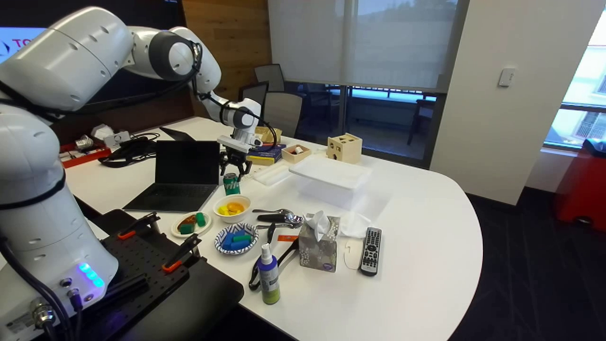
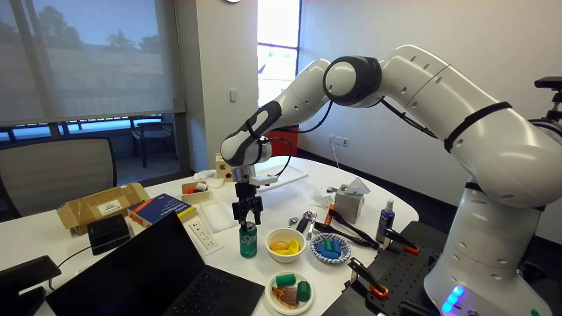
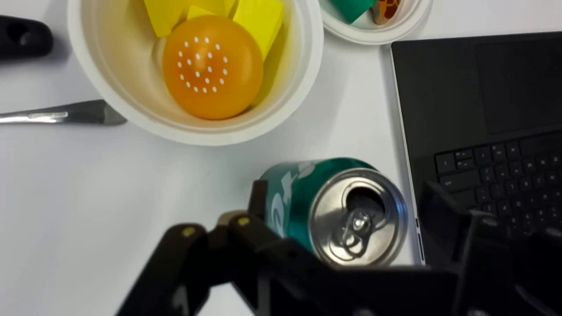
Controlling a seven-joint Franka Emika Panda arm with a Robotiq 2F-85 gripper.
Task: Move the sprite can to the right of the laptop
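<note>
The sprite can (image 1: pixel 231 185) stands upright on the table beside the laptop; it also shows in an exterior view (image 2: pixel 248 245) and, with its opened silvery top, in the wrist view (image 3: pixel 355 219). The black laptop (image 1: pixel 187 163) is open, with its screen dark; it also shows in an exterior view (image 2: pixel 131 263). Its keyboard side is at the right of the wrist view (image 3: pixel 439 87). My gripper (image 3: pixel 348 204) is open and points down at the can's top, with one finger on each side. The left finger is close to the can; a gap shows before the right finger. Contact cannot be told.
A white bowl (image 3: pixel 314 57) with yellow pieces stands close to the can. Near it are a plate (image 2: pixel 309 303) with toy food, a patterned bowl (image 2: pixel 347 254) and cutlery (image 1: pixel 279 218). A power strip (image 2: pixel 204 237) and a lidded plastic bin (image 1: pixel 331 173) lie beyond.
</note>
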